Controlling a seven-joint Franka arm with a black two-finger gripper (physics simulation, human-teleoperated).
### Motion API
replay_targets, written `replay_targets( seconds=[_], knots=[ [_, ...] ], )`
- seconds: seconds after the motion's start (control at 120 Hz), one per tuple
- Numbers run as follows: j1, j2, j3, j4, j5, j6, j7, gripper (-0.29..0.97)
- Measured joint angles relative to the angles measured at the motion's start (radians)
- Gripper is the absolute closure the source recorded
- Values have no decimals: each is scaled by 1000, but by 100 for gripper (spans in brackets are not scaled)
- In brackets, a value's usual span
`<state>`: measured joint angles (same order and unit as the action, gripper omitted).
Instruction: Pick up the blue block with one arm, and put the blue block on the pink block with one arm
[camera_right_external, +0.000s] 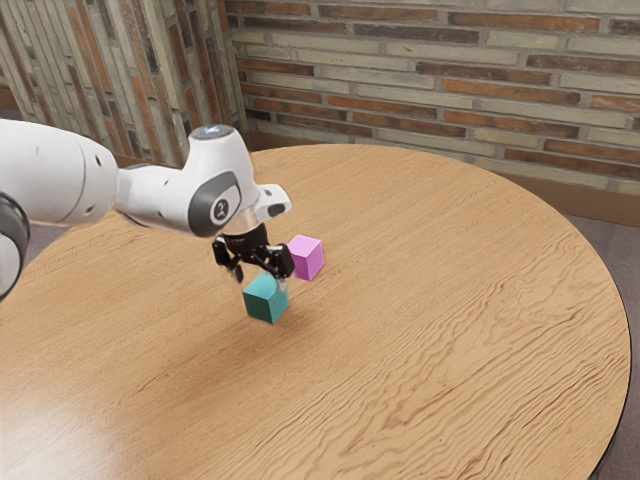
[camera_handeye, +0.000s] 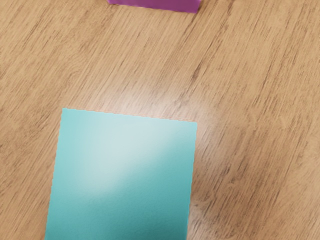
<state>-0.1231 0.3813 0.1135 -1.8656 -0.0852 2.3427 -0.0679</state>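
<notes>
In the exterior view, a round wooden counter (camera_right_external: 450, 330) is seen filling most of the frame, with a brick wall (camera_right_external: 430, 70) behind it across the top. The white arm (camera_right_external: 150, 195) is seen entering from the exterior view's left and bending down a little left of the frame's centre, where the black hand (camera_right_external: 261, 279) is held directly over the blue block (camera_right_external: 266, 302). The block, teal-tinted in colour, is placed just left of centre, with its top right under the hand and its corners turned slightly askew. Whether the hand is closed on the block or only poised around its top cannot be told from this angle, and it cannot be judged whether the block rests on the counter or is raised off it. The pink block (camera_right_external: 307, 257) is seen resting on the counter just up and to the right of the blue one, close beside the hand and apart from the blue block. In the wrist view, the blue block (camera_handeye: 122, 175) is shown large and close under the hand, with one flat face presented to the camera. The pink block (camera_handeye: 155, 4) is caught by one edge beyond it, and a stretch of bare counter (camera_handeye: 250, 125) is seen between the two.
</notes>
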Motion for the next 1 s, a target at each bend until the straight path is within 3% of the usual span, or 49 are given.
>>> replay_targets(
  seconds=[0.942, 1.0],
  knots=[
    [80, 178, -58, 103, -29, 41, 211, 0],
    [80, 181, -58, 102, -43, 41, 214, 9]
  ],
)
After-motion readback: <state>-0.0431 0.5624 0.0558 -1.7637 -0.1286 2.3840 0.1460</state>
